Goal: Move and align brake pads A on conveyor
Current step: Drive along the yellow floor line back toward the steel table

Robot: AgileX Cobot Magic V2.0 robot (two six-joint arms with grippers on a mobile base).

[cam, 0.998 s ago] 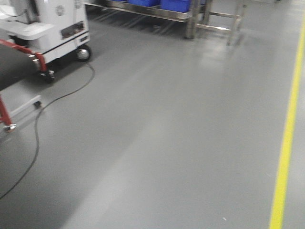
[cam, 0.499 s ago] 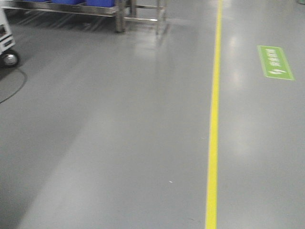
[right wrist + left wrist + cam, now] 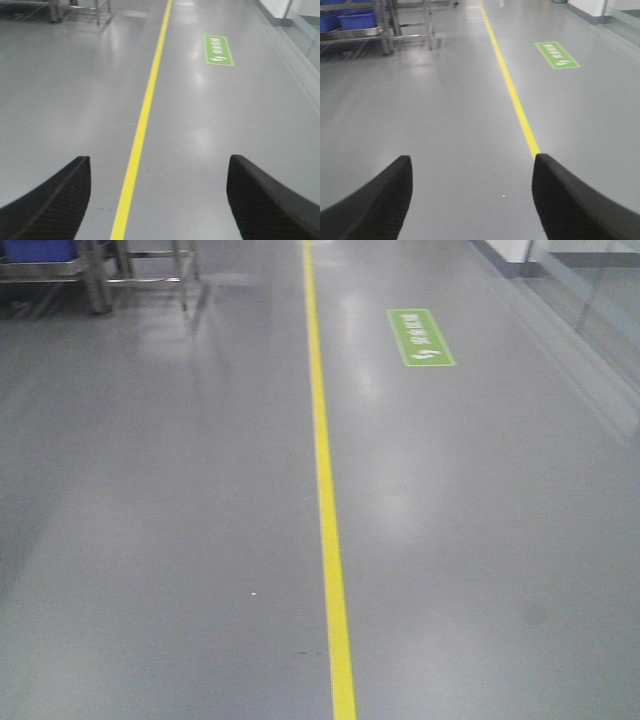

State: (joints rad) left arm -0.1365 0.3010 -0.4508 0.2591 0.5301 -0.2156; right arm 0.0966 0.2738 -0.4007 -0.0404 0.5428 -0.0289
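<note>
One yellow line (image 3: pixel 325 500) splits the grey floor (image 3: pixel 150 490) in the front view, with a green floor sign (image 3: pixel 421 337) to its right and a steel rack (image 3: pixel 100 280) holding a blue bin (image 3: pixel 40 249) at the far left corner. From the left wrist, the left pincer (image 3: pixel 472 165) hangs spread wide above the floor, nothing between its dark fingers (image 3: pixel 375 200); the line meets the right-hand finger. From the right wrist, the right pincer (image 3: pixel 160 161) is likewise spread and holds nothing, the line passing between its fingers. Brake pads and conveyor lie outside all three views.
</note>
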